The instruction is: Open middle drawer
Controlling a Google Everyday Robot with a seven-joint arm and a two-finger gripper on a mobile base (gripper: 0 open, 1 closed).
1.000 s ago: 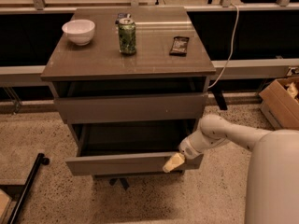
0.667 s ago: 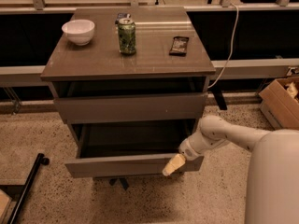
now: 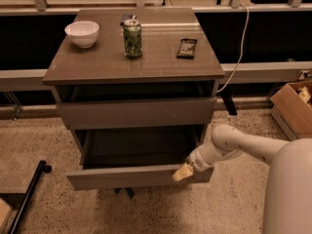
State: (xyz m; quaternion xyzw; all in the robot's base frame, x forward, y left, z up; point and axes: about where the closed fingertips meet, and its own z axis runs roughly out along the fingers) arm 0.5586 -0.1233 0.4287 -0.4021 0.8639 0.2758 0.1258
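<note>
- Camera view, looking down on cabinet point(image 3: 97, 65): middle drawer point(image 3: 122, 178) sits at 6 o'clock of frame. It is already drawn well out, w/ its dark inside showing behind the front panel.
- Top drawer front point(image 3: 136, 113) directly above, at 12 o'clock from the middle one, looks partly open. No third front in sight.
- Handling (my guess): rigid flat panel on runners, so stiff and not fragile. It looks empty, so prob. light. Smooth face w/ no handle, so slippery to push or pinch. Best hold is the top lip of the front, hooked from behind.
- A pull off-centre could rack the drawer on its runners, so keep the pull straight toward 6 o'clock.
- Gripper point(image 3: 184, 172) is at 3 o'clock end of that front panel, its yellowish tip touching the top lip. Spread or pinching: can't tell.
- Arm point(image 3: 243, 145) comes in from 4 o'clock out of the white robot body, runs up-left to a rounded joint, then the wrist drops toward 7 o'clock onto the lip.
- Task reads as nearly done, maybe a bit of travel left.
- On cabinet top: bowl point(image 3: 82, 33) at 10 o'clock, can point(image 3: 132, 38) near 12, dark packet point(image 3: 186, 48) at 1. All well apart from the gripper.
</note>
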